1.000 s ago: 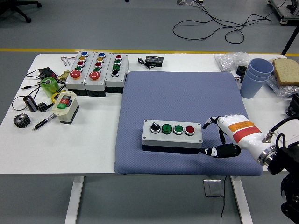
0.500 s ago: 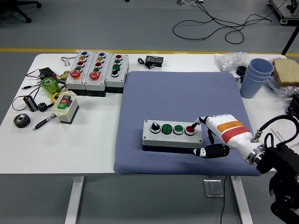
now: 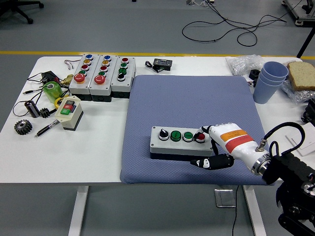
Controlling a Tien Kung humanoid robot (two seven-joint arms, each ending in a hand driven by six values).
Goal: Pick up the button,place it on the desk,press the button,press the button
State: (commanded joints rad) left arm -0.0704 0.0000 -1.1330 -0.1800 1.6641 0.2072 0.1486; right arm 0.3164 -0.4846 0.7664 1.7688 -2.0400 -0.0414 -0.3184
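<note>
A grey button box [image 3: 180, 142] lies on the blue mat [image 3: 192, 103], near its front. It carries a black knob, two green buttons and a red button [image 3: 200, 137] in a row. My right hand [image 3: 216, 142], white with an orange and red band, reaches in from the right. Its fingertips rest over the red button and its black thumb lies along the box's front right corner. The fingers are relaxed and hold nothing. My left arm is out of view.
Three more button boxes [image 3: 102, 75] stand at the back left, with a small switch box [image 3: 69, 112], a gear [image 3: 22, 127], a pen and green tape near them. Stacked blue cups [image 3: 268, 81] and a slice of bread [image 3: 301, 74] sit at the back right.
My right hand has moved left along the mat, from beside the box's right end onto its red button. The box has not moved.
</note>
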